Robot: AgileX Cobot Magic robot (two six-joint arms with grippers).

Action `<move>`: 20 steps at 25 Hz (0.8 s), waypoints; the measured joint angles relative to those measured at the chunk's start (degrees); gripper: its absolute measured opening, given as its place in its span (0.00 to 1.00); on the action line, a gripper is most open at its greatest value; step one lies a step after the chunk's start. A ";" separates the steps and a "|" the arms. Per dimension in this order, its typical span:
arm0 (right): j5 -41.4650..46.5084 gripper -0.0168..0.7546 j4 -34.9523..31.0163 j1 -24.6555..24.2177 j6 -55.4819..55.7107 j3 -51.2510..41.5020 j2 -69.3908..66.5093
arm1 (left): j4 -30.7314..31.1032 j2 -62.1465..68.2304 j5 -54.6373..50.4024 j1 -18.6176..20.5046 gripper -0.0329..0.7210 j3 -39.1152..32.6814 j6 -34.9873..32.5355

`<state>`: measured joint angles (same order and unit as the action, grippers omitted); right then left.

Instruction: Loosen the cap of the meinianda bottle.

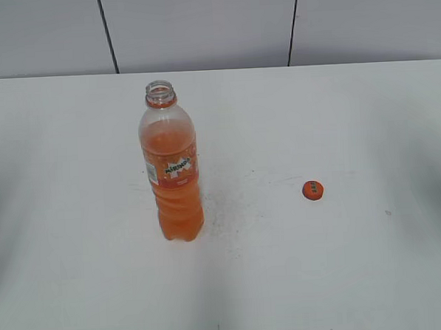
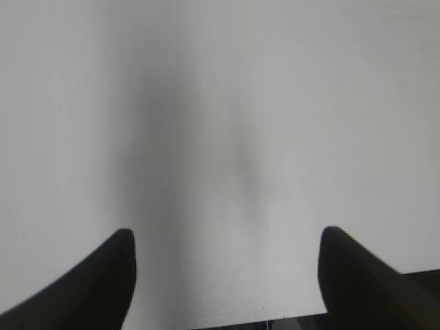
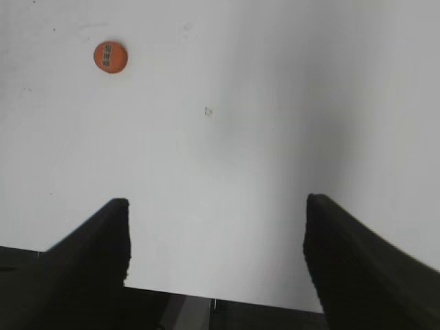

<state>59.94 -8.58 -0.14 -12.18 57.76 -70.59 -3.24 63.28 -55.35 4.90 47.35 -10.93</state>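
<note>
Both grippers (image 2: 227, 275) (image 3: 216, 254) open above bare table (image 3: 275, 103).

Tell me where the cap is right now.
The cap lies on the table, off the bottle, to the bottle's right in the exterior view. In the right wrist view it sits at upper left, far from the open right gripper.

A white tabletop (image 1: 345, 277) fills most of the exterior view, its surface marked with a scatter of fine dark specks and scuffs (image 1: 226, 209) near the middle and one small speck (image 1: 388, 213) toward the right. Soft grey shadows fall across both sides. Behind it stands a pale grey panelled wall (image 1: 198, 26), divided by two thin dark seams (image 1: 108, 30).
</note>
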 joint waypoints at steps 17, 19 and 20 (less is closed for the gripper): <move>-6.23 0.78 -0.61 0.00 -0.01 -29.78 27.40 | -1.03 -38.12 -3.95 0.00 0.70 -14.55 1.97; -6.09 0.78 -0.61 0.00 -0.02 -30.89 29.95 | -1.47 -40.92 -3.95 0.00 0.70 -14.60 2.37; -6.09 0.78 -0.61 0.00 -0.02 -31.00 31.56 | -1.47 -42.30 -3.95 0.00 0.70 -14.60 2.43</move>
<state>53.85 -9.19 -0.14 -12.21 26.77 -39.03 -4.71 20.98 -59.30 4.90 32.76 -8.50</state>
